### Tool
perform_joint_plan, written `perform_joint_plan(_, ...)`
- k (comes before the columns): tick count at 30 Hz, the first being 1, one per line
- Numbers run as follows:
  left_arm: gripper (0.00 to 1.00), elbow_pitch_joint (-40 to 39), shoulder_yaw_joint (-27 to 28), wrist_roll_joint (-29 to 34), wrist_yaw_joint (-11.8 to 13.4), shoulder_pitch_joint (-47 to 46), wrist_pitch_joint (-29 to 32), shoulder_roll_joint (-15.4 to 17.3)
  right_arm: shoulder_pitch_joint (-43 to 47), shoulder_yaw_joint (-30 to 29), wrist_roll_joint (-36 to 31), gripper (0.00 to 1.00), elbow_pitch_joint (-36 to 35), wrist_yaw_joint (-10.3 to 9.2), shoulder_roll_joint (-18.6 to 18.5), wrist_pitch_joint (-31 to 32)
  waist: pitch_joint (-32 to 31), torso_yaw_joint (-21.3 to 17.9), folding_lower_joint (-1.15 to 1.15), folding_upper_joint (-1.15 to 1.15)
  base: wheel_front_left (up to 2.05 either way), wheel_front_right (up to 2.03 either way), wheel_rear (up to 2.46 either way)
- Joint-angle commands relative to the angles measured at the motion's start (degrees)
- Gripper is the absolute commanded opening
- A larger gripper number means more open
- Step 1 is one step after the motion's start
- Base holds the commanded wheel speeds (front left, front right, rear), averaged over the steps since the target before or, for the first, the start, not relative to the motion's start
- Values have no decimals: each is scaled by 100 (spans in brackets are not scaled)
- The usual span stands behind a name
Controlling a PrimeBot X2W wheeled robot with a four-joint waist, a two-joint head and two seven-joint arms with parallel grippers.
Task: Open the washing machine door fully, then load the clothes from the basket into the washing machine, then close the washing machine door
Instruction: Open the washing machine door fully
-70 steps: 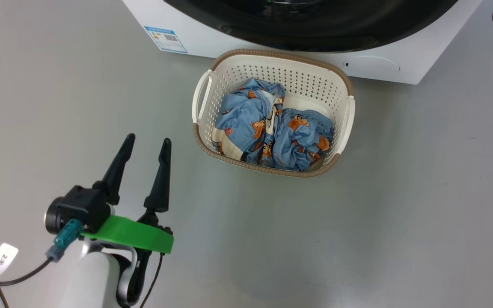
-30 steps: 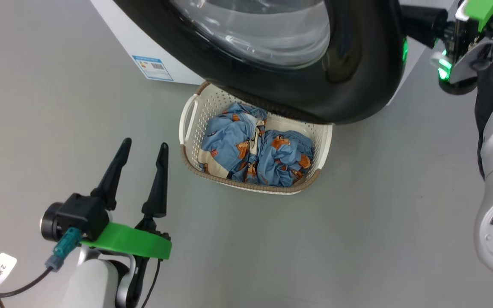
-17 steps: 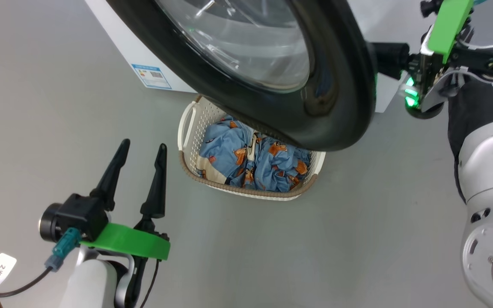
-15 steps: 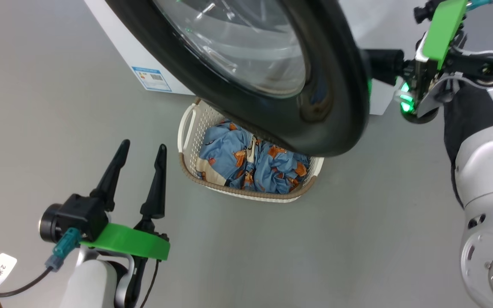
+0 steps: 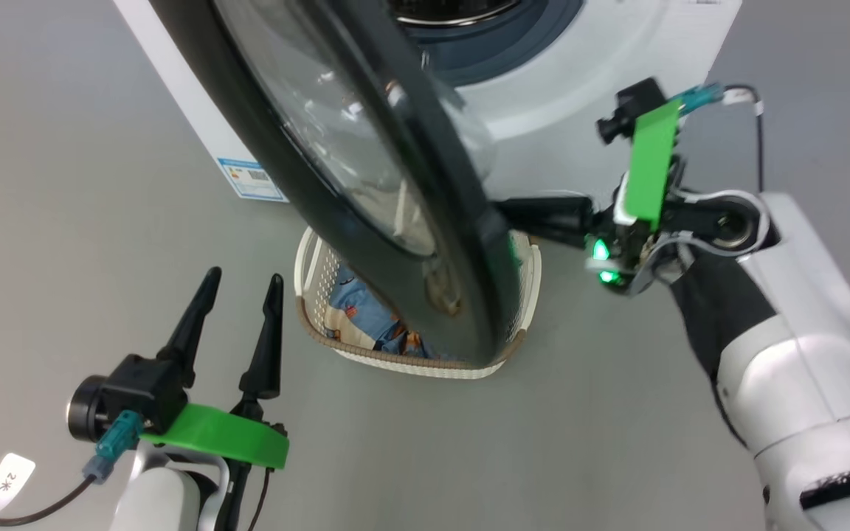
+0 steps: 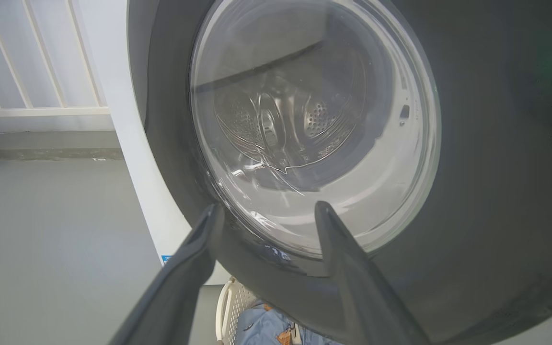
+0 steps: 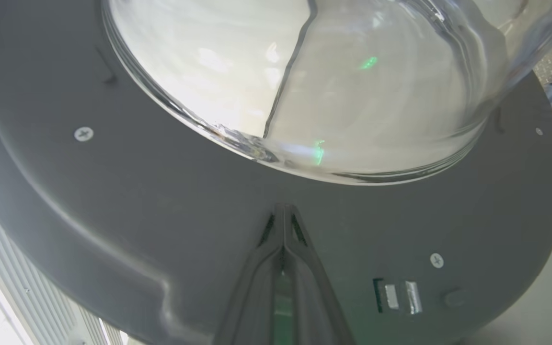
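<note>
The washing machine door point(image 5: 366, 199) stands swung out, almost edge-on in the head view, its black ring hanging over the basket point(image 5: 403, 363). A little of the blue clothes point(image 5: 366, 313) shows under it. Behind, the white washing machine point(image 5: 587, 81) shows its grey gasket and drum mouth. My right gripper point(image 5: 513, 212) is shut, tips against the door's grey inner face point(image 7: 161, 191) just below the glass bowl point(image 7: 304, 72). My left gripper point(image 5: 237, 284) is open and holds nothing, low at the left and apart from the basket. In the left wrist view it point(image 6: 266, 218) faces the door glass point(image 6: 314, 134).
Grey floor lies all around. A blue energy sticker point(image 5: 251, 179) marks the washer's lower left corner. A white railing point(image 6: 41, 72) stands behind the machine's left side. My right forearm point(image 5: 794, 346) reaches in from the lower right.
The door has swung much further open, from facing the camera to nearly edge-on, with my shut right gripper moving left behind it. The head camera has shifted. My left gripper has risen a little.
</note>
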Motion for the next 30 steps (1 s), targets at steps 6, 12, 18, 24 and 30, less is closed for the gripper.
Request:
perform_joint_plan(6,100,-65,201,70,-31,115,-36,150,437,1315,917,0,-524,9,182,-625,-177,-31,0,0,0,0,0)
perform_joint_plan(12,100,-36,213,86,-51,145,-36,150,493,2149,1601,0,-649,9,182,-1138,-225,9,0,0,0,0,0)
perform_joint_plan(18,100,-15,219,76,-57,146,-36,150,428,2739,2107,0,-714,9,182,-1481,-244,14,0,0,0,0,0)
perform_joint_plan(24,100,-7,249,76,-54,132,-36,150,311,3299,2552,0,-743,9,182,-1793,-253,-55,0,0,0,0,0)
perform_joint_plan(30,100,-4,310,100,-62,120,-36,150,162,3607,2864,0,-803,9,124,-2109,-261,-163,0,0,0,0,0)
